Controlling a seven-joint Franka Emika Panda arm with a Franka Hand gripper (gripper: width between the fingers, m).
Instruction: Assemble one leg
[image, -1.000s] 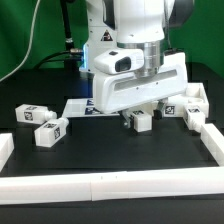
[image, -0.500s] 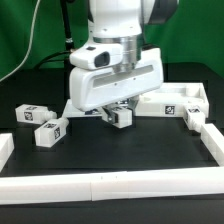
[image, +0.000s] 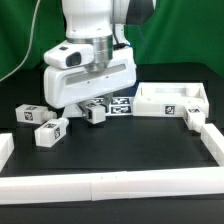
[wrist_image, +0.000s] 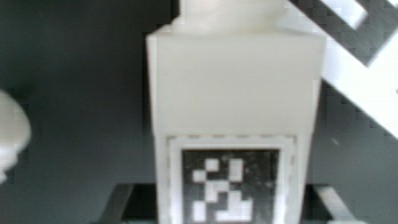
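My gripper (image: 97, 106) is shut on a white leg (image: 97, 114) with a black-and-white tag and holds it just above the black table. In the wrist view the leg (wrist_image: 231, 90) fills the middle, its tag toward the fingers (wrist_image: 139, 198), which press on both its sides. Two more tagged legs (image: 33, 113) (image: 50, 131) lie at the exterior view's left, apart from the gripper. Another leg (image: 195, 119) lies at the right. The white square tabletop part (image: 170, 100) lies at the back right.
The marker board (image: 122, 105) lies flat just behind the gripper. A low white wall (image: 110, 187) borders the table's front and its right side (image: 216, 140). A rounded white shape (wrist_image: 11, 130) shows at the wrist view's edge.
The arm has moved toward the exterior view's left with the leg held in the gripper, away from the tabletop part. The other parts have not moved.
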